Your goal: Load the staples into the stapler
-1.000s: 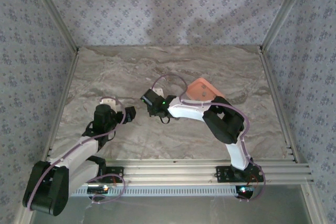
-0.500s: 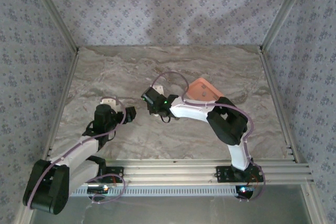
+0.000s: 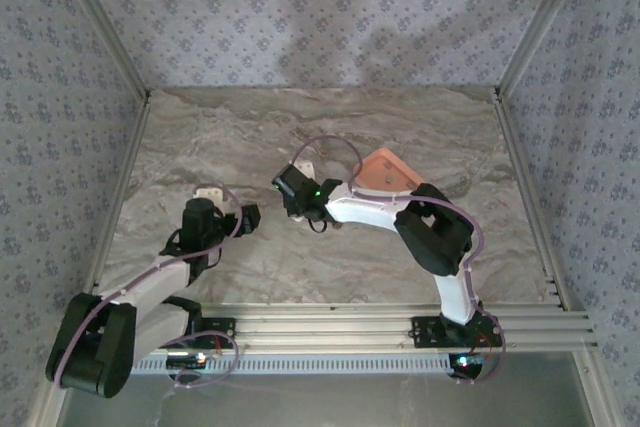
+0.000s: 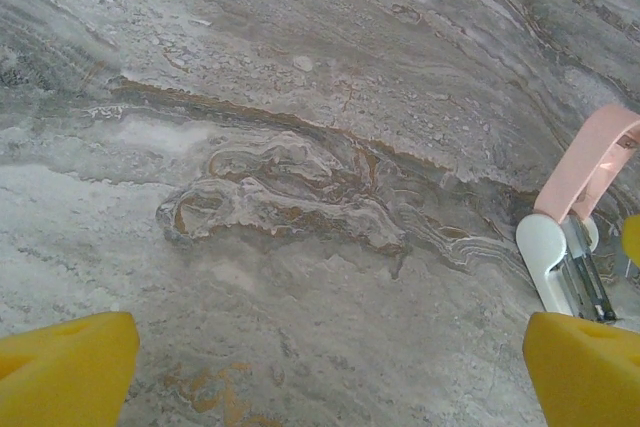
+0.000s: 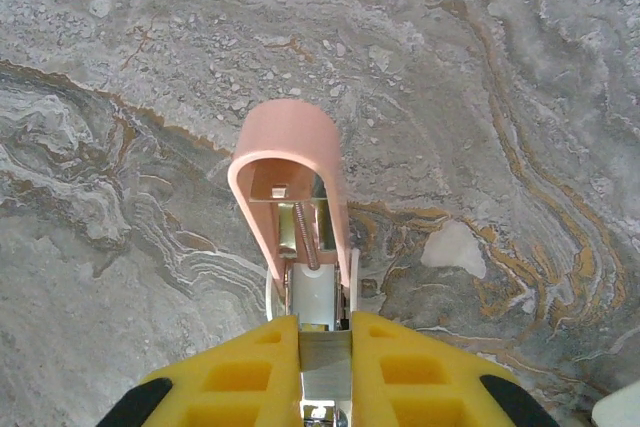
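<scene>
Your R gripper [image 5: 325, 329] is pinched shut on prob. the staples [image 5: 325, 359] at the open stapler [image 5: 292, 172]; L gripper [image 4: 325, 352] gapes empty; next, seat them in the channel.

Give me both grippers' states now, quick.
Left gripper: open wide, holding nothing.
Right gripper: closed on a thin grey metal strip, likely staples, at the open stapler.

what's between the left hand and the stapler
Bare table only, as the left wrist view shows: nothing between the left hand and the stapler.
</scene>
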{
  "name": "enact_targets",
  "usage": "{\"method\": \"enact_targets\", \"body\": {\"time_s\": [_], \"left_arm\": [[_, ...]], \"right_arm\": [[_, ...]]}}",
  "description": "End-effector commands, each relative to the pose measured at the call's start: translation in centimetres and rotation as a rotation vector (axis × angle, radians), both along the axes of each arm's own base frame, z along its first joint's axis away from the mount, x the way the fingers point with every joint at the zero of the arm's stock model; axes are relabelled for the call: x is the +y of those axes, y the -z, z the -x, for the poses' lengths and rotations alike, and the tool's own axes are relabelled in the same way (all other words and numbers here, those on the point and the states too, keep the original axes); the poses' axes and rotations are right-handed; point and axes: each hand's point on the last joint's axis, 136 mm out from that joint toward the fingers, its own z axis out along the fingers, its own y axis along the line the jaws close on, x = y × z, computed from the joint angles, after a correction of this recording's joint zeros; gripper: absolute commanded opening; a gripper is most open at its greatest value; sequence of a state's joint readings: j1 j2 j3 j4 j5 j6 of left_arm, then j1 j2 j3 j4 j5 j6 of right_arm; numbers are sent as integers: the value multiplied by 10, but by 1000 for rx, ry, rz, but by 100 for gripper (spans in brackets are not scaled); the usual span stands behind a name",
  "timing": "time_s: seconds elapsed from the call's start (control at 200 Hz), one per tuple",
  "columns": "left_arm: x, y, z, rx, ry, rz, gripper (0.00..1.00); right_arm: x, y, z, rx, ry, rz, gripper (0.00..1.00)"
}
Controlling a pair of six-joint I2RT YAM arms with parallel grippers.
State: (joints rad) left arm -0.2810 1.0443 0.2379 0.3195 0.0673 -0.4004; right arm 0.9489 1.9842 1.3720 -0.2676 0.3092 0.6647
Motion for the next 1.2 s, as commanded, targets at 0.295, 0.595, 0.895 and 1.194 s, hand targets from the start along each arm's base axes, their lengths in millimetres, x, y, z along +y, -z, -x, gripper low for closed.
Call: {"method": "enact_targets", "body": {"time_s": [0.295,0.595,0.895,1.194], "left_arm": [[-8,-13,-14,-38,32,23,98],[-8,-13,-14,-40,31,19,98],[-6,-12,-12,-39,27,14,98],[-5,-12,-9,-43,24,9,98]], "right_arm": [[4,15,3,41,-20,17,15],[3,19,6,63,-17,28,15],[-1,25,13,96,-15,47,15],[3,19,13,84,-25,44,15]]}}
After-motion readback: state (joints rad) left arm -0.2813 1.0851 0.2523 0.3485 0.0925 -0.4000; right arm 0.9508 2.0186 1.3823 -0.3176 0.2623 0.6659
